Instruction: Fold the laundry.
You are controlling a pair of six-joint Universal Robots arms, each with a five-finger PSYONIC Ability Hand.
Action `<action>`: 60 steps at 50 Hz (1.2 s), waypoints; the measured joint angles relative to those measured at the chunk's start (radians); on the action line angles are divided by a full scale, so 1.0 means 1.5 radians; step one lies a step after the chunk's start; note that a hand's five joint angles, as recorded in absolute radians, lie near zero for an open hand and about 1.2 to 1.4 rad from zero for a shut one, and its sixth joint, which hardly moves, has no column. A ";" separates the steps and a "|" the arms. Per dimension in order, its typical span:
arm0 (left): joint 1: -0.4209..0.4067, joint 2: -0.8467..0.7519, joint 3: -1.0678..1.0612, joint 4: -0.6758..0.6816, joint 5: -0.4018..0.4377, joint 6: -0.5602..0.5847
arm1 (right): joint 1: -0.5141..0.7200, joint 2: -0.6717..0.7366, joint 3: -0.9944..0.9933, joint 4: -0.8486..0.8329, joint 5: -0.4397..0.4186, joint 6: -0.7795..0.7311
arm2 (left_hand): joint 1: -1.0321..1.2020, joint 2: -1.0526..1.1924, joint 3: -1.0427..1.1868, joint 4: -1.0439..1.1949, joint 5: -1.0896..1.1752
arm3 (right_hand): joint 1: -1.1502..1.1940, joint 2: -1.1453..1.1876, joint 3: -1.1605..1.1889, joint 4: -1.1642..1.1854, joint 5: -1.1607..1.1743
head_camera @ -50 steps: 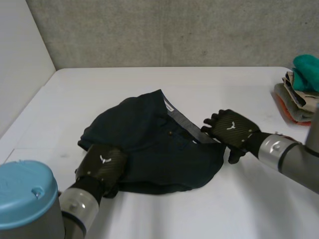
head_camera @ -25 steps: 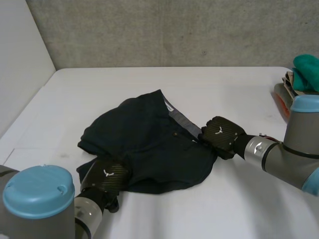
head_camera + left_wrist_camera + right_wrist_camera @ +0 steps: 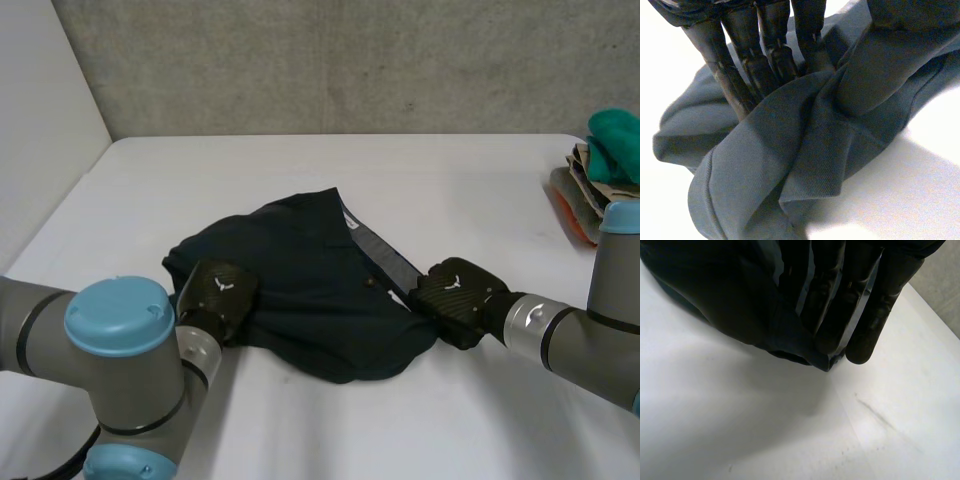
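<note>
Where it lies bunched in the middle of the white table (image 3: 300,170), the dark navy garment (image 3: 310,300) shows a grey waistband lining along its right side and is gripped at both ends. The left hand (image 3: 218,295) sits at its left edge, fingers (image 3: 765,55) and thumb pinching a thick fold of cloth, while the right hand (image 3: 455,300) clamps the right corner by the waistband, the fabric's edge caught between fingers (image 3: 840,305) and thumb. A stack of folded clothes (image 3: 600,180) rests well apart at the table's far right edge.
</note>
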 measured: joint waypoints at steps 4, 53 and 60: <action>0.001 0.028 0.005 0.002 0.001 0.009 | -0.002 -0.008 0.001 0.001 0.024 0.011 | 0.000 0.025 0.022 0.024 0.004 | 0.000 0.000 0.000 0.000 0.000; 0.048 0.113 0.178 -0.290 0.102 -0.048 | 0.122 0.072 -0.290 0.035 0.310 0.214 | -0.290 -0.309 -0.305 -0.315 -0.295 | 0.010 0.000 0.000 0.000 0.005; -0.012 0.215 0.004 -0.210 0.047 -0.048 | 0.120 0.074 -0.280 0.025 0.325 0.214 | -0.274 -0.285 -0.285 -0.289 -0.268 | 0.010 0.000 0.000 0.000 0.005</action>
